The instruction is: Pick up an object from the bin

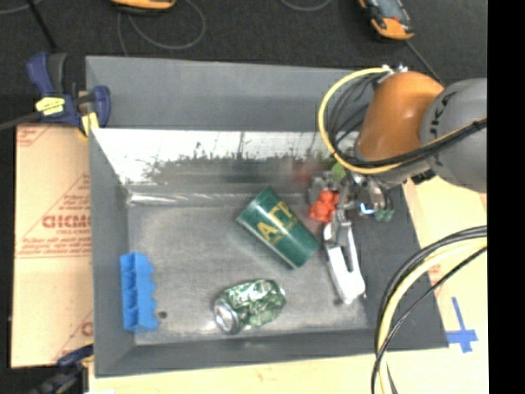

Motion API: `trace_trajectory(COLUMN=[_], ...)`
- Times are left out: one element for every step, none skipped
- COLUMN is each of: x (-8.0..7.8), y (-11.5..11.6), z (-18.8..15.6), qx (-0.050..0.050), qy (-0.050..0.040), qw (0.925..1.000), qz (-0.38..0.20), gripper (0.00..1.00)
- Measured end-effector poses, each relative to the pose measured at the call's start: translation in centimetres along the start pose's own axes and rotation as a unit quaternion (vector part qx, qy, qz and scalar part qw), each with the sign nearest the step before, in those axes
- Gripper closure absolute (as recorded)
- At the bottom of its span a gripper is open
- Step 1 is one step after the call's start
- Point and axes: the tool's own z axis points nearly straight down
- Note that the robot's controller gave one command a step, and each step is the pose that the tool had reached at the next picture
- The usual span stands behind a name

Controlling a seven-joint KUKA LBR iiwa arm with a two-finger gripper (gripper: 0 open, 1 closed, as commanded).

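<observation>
A green can [277, 226] lies tilted just beside the hand [349, 208], a crushed can [250, 304] nearer the bin's front, a blue ridged block [138, 292] well apart.

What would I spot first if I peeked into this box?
The robot arm with its big orange cover catches the eye first, reaching in over the right side of the grey metal bin. Next comes the green cylindrical can with yellow letters, lying on its side in the middle of the floor, and the bright blue ridged plastic block by the left wall.
</observation>
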Motion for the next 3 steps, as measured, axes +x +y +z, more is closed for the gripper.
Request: trace_trajectory(x=[-0.4, -0.8, 1.5], y=[1.1, 2.3, 3.3], z=[3.3, 3.8, 3.7], qx=[-0.002, 0.000, 0.000], qy=[0.0043, 0.0024, -0.0001], qw=[0.9996, 0.9998, 0.9967], qz=[0.029, 0.021, 0.081], gripper=[0.00, 0.00, 0.00])
